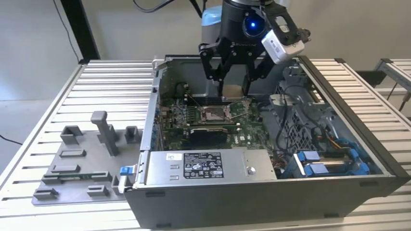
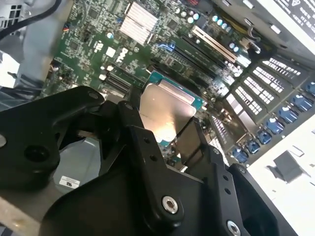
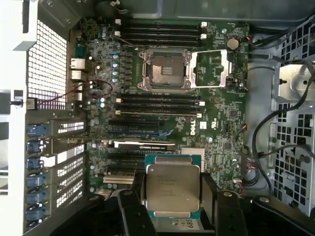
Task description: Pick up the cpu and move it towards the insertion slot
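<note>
My gripper point(image 1: 234, 92) hangs inside the open computer case, shut on the cpu point(image 1: 232, 90), a thin silvery square chip pinched by its edges. In both wrist views the cpu point(image 3: 172, 189) point(image 2: 166, 109) sits between the black fingers point(image 3: 132, 209) above the green motherboard. The insertion slot point(image 3: 164, 70), a shiny metal-framed socket with a dark centre, lies open with its lid frame point(image 3: 212, 69) flipped to one side. In the exterior view the insertion slot point(image 1: 214, 113) is just below and slightly toward the exterior view's left of the held chip.
The computer case point(image 1: 257, 192) stands on a slatted metal table point(image 1: 103, 82). A grey fixture plate with blocks point(image 1: 83, 159) lies at the exterior view's left. Inside are a power supply point(image 1: 204, 166), cables point(image 1: 282, 120), blue drive caddies point(image 1: 321, 163) and memory slots point(image 3: 160, 33) beside the socket.
</note>
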Tool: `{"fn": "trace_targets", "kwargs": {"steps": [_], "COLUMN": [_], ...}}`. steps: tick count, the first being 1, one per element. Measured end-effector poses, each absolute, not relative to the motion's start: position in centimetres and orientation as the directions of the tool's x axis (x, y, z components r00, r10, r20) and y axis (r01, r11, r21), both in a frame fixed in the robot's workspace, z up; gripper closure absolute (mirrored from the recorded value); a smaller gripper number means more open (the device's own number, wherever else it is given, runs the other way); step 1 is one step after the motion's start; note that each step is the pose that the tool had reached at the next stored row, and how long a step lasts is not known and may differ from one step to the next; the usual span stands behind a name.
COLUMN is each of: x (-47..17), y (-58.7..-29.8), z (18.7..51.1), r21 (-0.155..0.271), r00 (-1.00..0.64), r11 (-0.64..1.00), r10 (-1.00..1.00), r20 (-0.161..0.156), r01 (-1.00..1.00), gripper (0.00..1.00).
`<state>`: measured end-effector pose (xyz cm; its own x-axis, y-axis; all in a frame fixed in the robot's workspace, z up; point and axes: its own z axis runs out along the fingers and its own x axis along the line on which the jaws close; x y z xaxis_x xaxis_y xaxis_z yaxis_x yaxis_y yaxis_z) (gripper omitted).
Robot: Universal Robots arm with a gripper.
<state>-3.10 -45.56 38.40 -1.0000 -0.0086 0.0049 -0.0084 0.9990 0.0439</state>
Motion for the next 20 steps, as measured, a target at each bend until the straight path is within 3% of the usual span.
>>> {"fn": "trace_targets", "kwargs": {"steps": [20], "x": [-2.32], "y": [-44.63], "z": [38.4], "r21": [0.044], "r00": [-1.0], "r11": [0.999], "r10": [-0.009], "r20": [0.005], "r01": [-0.008], "gripper": [1.0]}}
